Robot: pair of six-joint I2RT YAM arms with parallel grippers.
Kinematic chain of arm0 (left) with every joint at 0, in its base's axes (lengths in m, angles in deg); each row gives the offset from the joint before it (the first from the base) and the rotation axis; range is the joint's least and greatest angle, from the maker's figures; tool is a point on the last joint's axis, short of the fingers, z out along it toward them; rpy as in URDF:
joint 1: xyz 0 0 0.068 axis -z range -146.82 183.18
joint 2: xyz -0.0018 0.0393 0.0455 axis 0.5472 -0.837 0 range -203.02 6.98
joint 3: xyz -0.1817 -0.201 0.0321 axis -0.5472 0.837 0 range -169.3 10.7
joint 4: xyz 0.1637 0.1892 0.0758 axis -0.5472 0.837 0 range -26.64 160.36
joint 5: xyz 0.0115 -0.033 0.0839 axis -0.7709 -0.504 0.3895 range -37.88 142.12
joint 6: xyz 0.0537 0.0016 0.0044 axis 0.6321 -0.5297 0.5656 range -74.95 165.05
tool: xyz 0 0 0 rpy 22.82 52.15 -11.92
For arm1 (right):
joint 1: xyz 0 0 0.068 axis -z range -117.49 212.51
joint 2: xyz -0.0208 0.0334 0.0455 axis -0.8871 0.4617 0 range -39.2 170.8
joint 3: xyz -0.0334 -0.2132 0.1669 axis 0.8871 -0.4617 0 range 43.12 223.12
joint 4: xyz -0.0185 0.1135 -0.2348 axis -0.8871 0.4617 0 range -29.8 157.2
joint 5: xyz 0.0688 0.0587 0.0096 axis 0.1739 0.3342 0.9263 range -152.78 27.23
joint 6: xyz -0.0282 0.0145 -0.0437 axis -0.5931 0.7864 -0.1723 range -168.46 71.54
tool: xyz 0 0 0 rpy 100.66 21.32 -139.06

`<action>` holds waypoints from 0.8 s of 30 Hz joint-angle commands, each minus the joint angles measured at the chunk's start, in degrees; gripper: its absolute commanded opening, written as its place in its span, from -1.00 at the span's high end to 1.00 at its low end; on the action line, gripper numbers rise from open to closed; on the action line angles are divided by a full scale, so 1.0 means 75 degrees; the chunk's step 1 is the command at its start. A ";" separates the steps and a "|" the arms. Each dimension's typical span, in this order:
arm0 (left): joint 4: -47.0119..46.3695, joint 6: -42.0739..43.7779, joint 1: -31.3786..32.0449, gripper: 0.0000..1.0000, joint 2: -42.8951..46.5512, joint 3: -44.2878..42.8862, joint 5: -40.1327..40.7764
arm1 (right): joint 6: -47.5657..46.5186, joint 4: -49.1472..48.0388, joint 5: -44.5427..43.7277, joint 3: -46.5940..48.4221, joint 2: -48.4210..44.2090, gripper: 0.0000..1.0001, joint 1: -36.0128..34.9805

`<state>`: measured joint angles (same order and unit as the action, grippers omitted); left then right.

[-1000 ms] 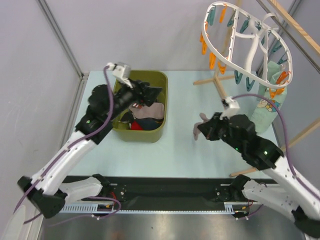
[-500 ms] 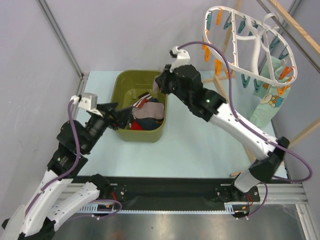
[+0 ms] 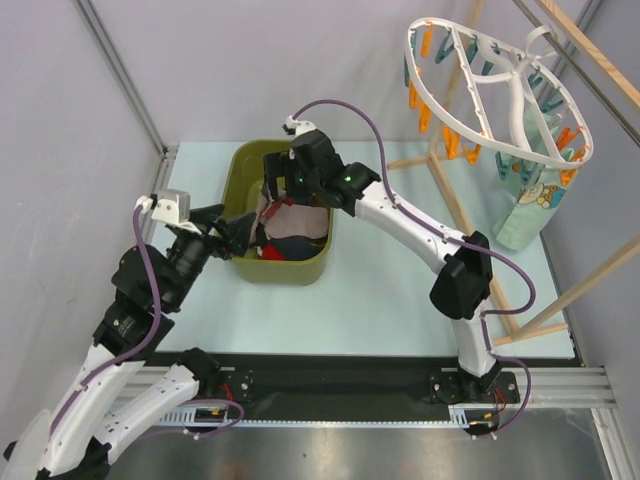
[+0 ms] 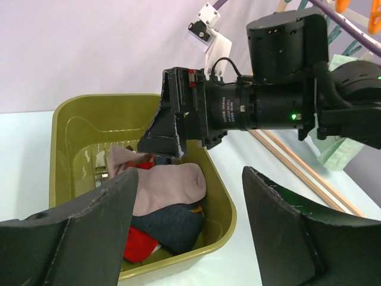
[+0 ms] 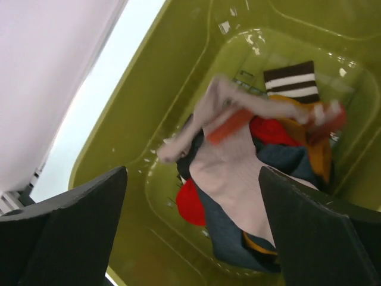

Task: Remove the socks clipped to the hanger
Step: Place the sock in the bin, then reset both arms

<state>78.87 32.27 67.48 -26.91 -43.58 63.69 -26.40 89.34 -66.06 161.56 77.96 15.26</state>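
Our left gripper (image 3: 228,232) gapes wide, holding nothing, at the near-left rim of the tub (image 4: 65,137). Just ahead of its fingers we see socks (image 4: 172,226) heaped inside. Our right gripper (image 5: 191,171) hangs over them, jaws spread and empty. A pink sock (image 5: 229,161) shows blurred right below it. Far off to its right is the hanger (image 3: 500,95), with a mint sock (image 3: 527,205) pegged on.

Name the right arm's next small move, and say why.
Probably lift the right gripper up out of the tub and swing it toward the hanger. Its jaws are open, the pink sock lies loose on the pile beneath, and a mint bear-print sock hangs from the hanger.
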 commanded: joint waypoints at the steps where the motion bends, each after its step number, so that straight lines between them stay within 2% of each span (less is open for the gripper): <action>1: -0.0158 0.0192 -0.0039 -0.53 -0.0192 -0.0110 -0.0288 | -0.0071 0.0566 -0.0274 0.0370 -0.0970 -0.99 -0.0110; 6: -0.0462 0.0204 -0.0039 -0.57 -0.0391 -0.0332 -0.1774 | -0.0024 0.0918 -0.1049 -0.0718 -0.2236 -0.99 -0.0556; 8: -0.0416 0.0203 -0.0039 -0.60 -0.0520 -0.0577 -0.2488 | 0.0186 0.0884 -0.1412 -0.1807 -0.3161 -0.99 -0.0743; 9: -0.0392 0.0192 -0.0039 -0.85 -0.0637 -0.0648 -0.2724 | 0.0257 0.0698 -0.1564 -0.2286 -0.3501 -0.99 -0.0929; 10: -0.0369 0.0192 -0.0039 -0.98 -0.0684 -0.0730 -0.2877 | 0.0304 0.0603 -0.1751 -0.3068 -0.3841 -0.99 -0.1047; 14: -0.0579 -0.0147 -0.0027 -0.99 -0.0685 -0.0767 -0.3569 | 0.0818 0.0391 -0.2432 -0.4676 -0.5924 -0.99 -0.1400; 18: -0.1245 -0.0592 -0.0027 -0.99 -0.0591 -0.0521 -0.4563 | 0.1334 0.0531 -0.2619 -0.5674 -0.7413 -0.99 -0.1459; 24: -0.1890 -0.1120 -0.0027 -0.99 -0.0673 -0.0157 -0.5140 | 0.1335 0.0859 -0.2947 -0.6462 -0.8963 -0.99 -0.1470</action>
<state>69.88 27.25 67.50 -31.50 -46.16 30.20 -17.74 94.94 -84.77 114.52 14.20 4.33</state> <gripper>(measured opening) 0.994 0.994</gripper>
